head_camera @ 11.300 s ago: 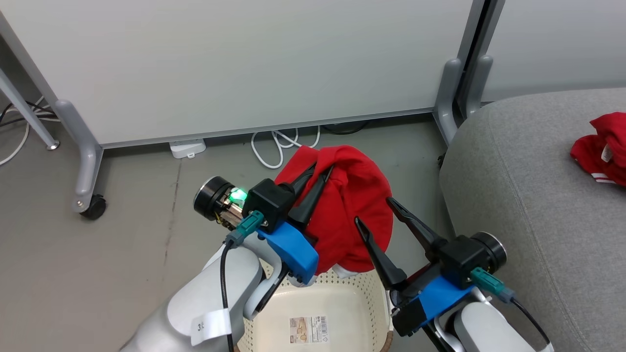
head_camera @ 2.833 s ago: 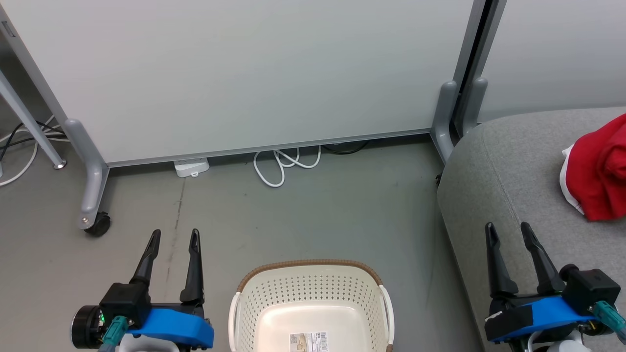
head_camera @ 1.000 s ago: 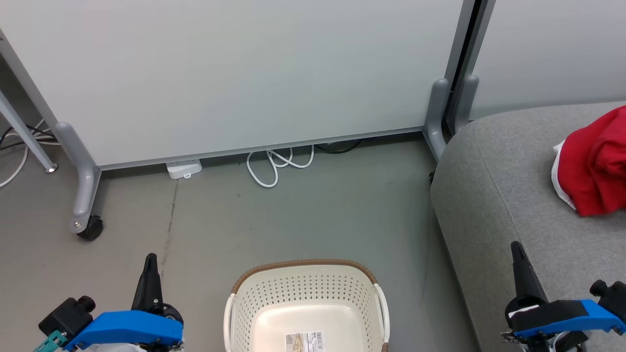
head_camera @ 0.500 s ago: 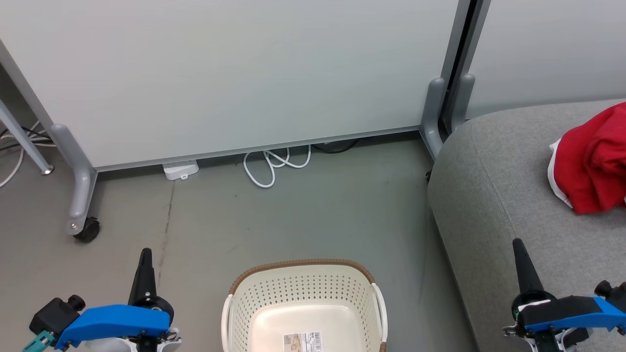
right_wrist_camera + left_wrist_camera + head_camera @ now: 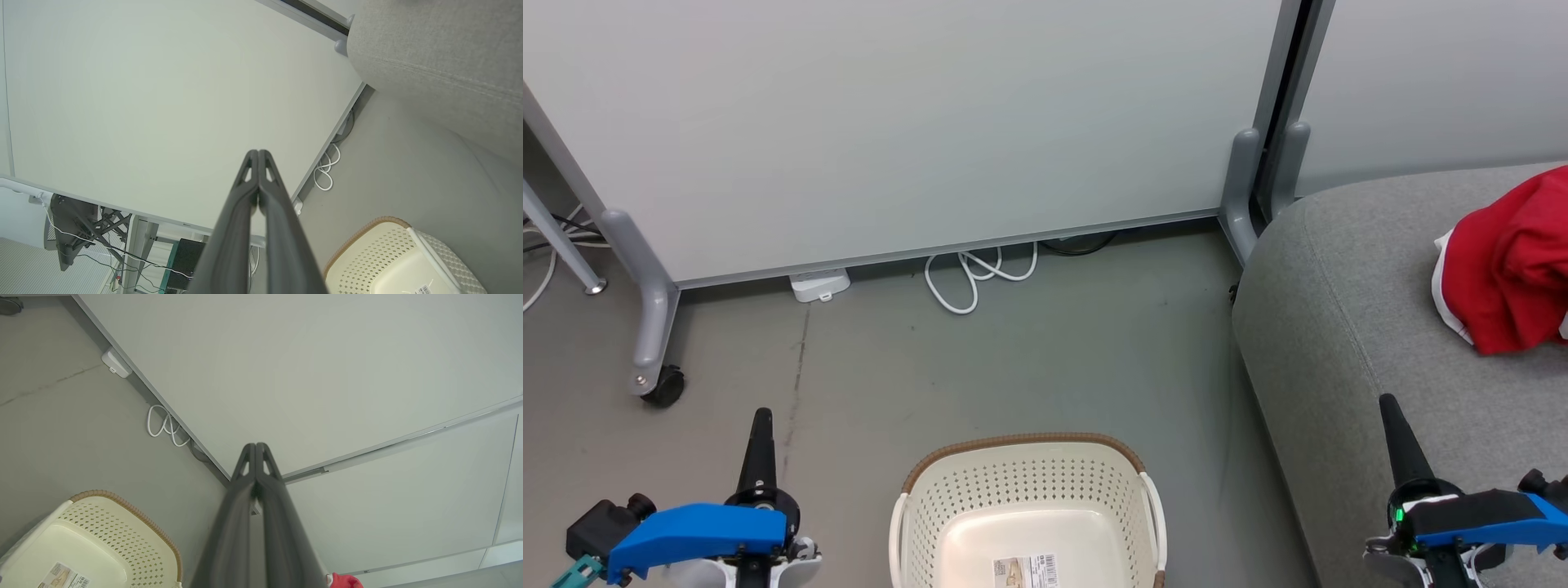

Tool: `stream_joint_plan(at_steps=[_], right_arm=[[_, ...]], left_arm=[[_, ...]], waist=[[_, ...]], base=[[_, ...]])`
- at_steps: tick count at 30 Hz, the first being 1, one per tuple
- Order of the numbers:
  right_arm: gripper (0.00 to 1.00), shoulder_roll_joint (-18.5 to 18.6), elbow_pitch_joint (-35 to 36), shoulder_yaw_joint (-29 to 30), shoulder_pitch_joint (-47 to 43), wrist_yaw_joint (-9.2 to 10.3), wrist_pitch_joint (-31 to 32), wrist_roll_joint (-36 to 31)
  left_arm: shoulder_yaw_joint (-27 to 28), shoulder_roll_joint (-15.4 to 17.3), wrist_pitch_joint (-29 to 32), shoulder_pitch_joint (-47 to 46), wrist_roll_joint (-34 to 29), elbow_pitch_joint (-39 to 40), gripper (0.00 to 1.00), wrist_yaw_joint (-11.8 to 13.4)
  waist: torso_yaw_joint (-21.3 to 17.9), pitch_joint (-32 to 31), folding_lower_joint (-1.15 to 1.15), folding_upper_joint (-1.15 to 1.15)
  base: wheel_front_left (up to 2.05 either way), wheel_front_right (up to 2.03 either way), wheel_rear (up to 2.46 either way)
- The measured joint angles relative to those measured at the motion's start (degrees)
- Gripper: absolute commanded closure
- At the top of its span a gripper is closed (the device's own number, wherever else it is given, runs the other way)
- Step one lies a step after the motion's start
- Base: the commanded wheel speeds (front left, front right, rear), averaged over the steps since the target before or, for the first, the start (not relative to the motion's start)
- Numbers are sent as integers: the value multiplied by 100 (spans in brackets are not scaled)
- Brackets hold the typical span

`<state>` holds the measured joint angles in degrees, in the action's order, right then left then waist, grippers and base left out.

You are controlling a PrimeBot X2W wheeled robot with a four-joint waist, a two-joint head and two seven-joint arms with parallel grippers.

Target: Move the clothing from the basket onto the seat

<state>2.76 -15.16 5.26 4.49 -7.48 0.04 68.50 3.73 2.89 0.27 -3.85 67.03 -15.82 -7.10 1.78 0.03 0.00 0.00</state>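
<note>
Grey floor, basket, red clothing on seat

Grey floor underneath. Nearest: cream laundry basket, paper label on its bottom. Either side of it, left gripper and right gripper, fingers pressed together, gripping nothing. Further right, grey seat, with red clothing, white-trimmed, lying on top, well apart from basket. Beyond, coiled white cable under pale partition panel.

Grey floor, with a faint crack at 9 o'clock. A pale partition panel spans 10 to 1 o'clock on grey feet, with a caster at 9 o'clock. A white cable lies coiled at the panel's base at 12 o'clock, near a white power block.
</note>
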Motion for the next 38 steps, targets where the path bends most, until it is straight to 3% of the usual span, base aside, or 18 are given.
stream_joint_plan(at_steps=[38], right_arm=[[100, 1, 77, 89, 114, 0, 492, 1751]], left_arm=[[202, 0, 469, -143, 1876, 118, 100, -2]], waist=[[-124, 10, 0, 0]], base=[[0, 0, 0]])
